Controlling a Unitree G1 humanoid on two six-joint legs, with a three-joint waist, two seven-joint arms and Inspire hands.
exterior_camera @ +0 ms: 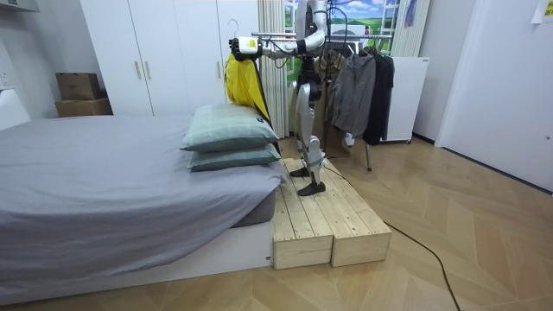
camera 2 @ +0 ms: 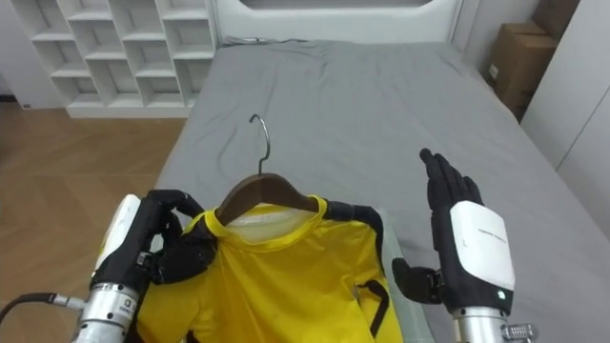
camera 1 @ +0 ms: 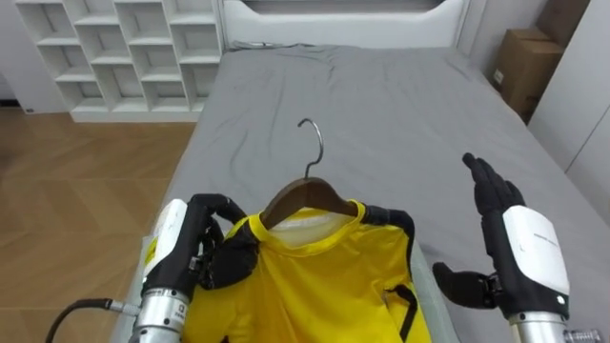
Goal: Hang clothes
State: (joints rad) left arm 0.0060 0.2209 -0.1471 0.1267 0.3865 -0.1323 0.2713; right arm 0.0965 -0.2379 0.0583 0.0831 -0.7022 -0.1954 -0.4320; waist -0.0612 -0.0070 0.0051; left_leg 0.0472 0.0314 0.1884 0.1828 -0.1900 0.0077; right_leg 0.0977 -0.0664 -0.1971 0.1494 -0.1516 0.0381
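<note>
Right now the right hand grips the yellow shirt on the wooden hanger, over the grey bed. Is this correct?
Not quite. The left hand grips the yellow shirt on the wooden hanger, over the grey bed. The right hand is open and holds nothing. The left eye view shows it.

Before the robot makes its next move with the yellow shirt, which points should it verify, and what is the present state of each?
1. Yellow shirt sits on the wooden hanger: ok, the collar lies round the hanger's shoulders.
2. Left hand has a grip: ok, its fingers are curled on the shirt's shoulder.
3. Metal hook is free: ok, it stands clear above the bed.
4. Right hand is free to help: ok, it is open and holds nothing.
5. Robot faces the clothes rack: not ok, in the room view the rack is behind it.
6. Free place on the rail: cannot tell.
</note>
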